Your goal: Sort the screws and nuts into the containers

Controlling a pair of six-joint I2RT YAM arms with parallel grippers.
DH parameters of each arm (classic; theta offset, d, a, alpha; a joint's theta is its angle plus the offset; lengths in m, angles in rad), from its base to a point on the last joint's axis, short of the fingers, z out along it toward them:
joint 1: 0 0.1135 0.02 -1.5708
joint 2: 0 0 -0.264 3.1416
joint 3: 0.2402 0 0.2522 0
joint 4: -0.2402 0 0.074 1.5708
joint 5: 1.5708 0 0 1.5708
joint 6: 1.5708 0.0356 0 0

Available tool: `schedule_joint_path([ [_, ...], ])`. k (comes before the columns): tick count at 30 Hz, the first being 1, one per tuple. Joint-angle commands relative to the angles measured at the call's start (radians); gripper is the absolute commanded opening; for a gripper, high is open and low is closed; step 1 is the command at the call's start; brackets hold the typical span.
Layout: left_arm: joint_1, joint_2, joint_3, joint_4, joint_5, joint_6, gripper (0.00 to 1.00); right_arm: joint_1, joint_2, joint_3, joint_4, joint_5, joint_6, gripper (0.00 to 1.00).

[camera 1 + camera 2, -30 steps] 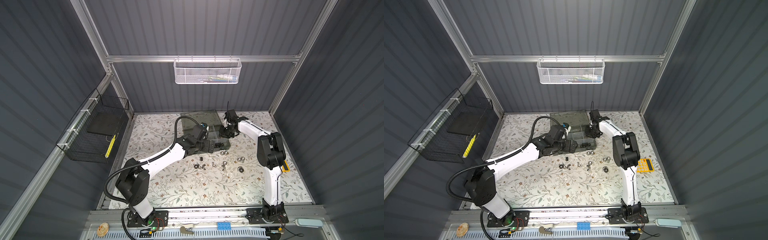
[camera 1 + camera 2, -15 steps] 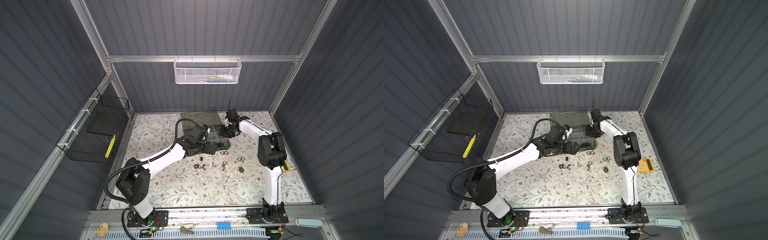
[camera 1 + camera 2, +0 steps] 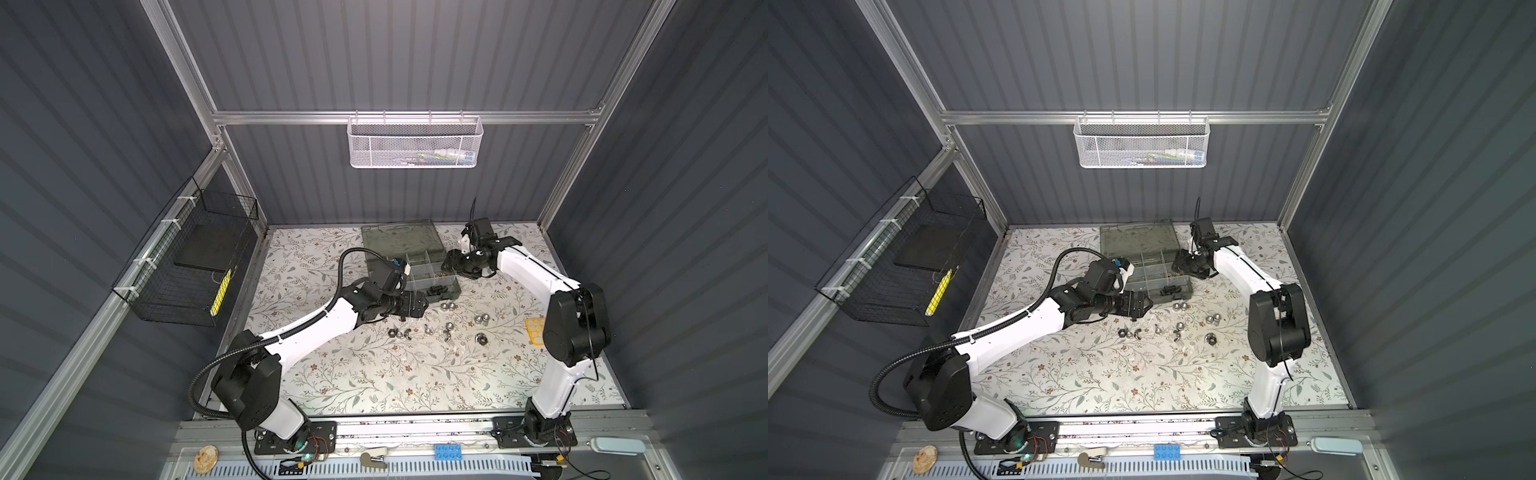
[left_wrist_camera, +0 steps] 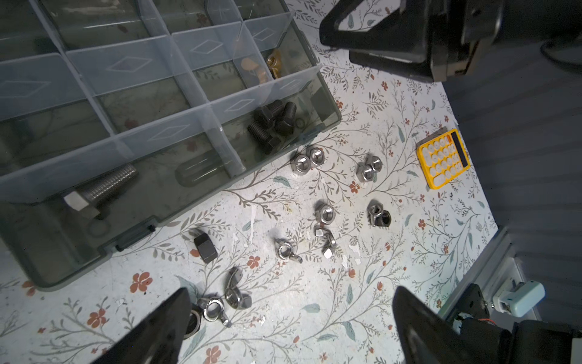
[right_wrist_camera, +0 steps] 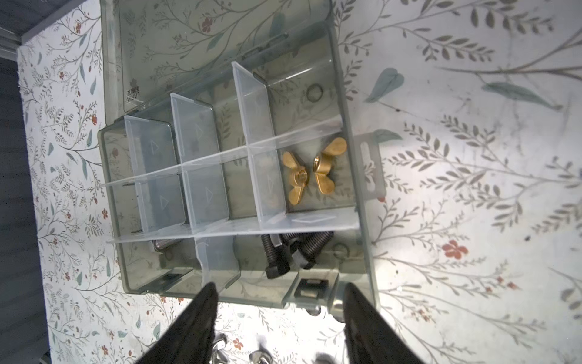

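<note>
Right pincer (image 5: 280, 286) hangs spread and empty above the organiser case (image 5: 362, 220); left pincer (image 4: 289, 290) gapes wide too. Already sorted: two brass wing nuts (image 5: 310, 170), seemingly three black bolts (image 5: 293, 252) in its corner compartment, one silver bolt (image 4: 100, 189). Left to do — loose nuts (image 4: 324, 211) scattered on the worktop (image 4: 315, 315) along the case's near edge.

Two brass wing nuts (image 5: 296, 178); three black bolts (image 4: 263, 134); one silver bolt (image 4: 104, 187).

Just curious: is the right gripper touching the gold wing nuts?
Apart. Right wrist view: gold wing nuts lie in their compartment, clear of the right gripper.
</note>
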Motion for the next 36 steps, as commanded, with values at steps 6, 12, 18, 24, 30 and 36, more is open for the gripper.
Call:
schedule_joint_path([
  [6,0.007,-0.055,-0.050,-0.034,0.012,-0.048,1.00,0.024,-0.184,-0.199,0.039,0.026,0.021,0.99],
  [12,0.006,-0.063,-0.098,-0.063,-0.028,-0.071,1.00,0.089,-0.300,-0.323,0.079,0.041,0.013,0.99],
  [18,0.006,-0.013,-0.119,-0.025,-0.032,-0.101,0.97,0.142,-0.406,-0.451,0.134,0.073,0.034,0.99],
  [24,0.007,0.100,-0.079,0.020,-0.041,-0.132,0.78,0.144,-0.461,-0.552,0.177,0.072,0.047,0.99],
  [30,0.006,0.203,-0.018,0.005,-0.063,-0.139,0.63,0.145,-0.473,-0.585,0.196,0.054,0.019,0.99],
  [36,0.007,0.274,0.046,-0.046,-0.105,-0.128,0.56,0.143,-0.469,-0.593,0.255,0.055,-0.003,0.99],
])
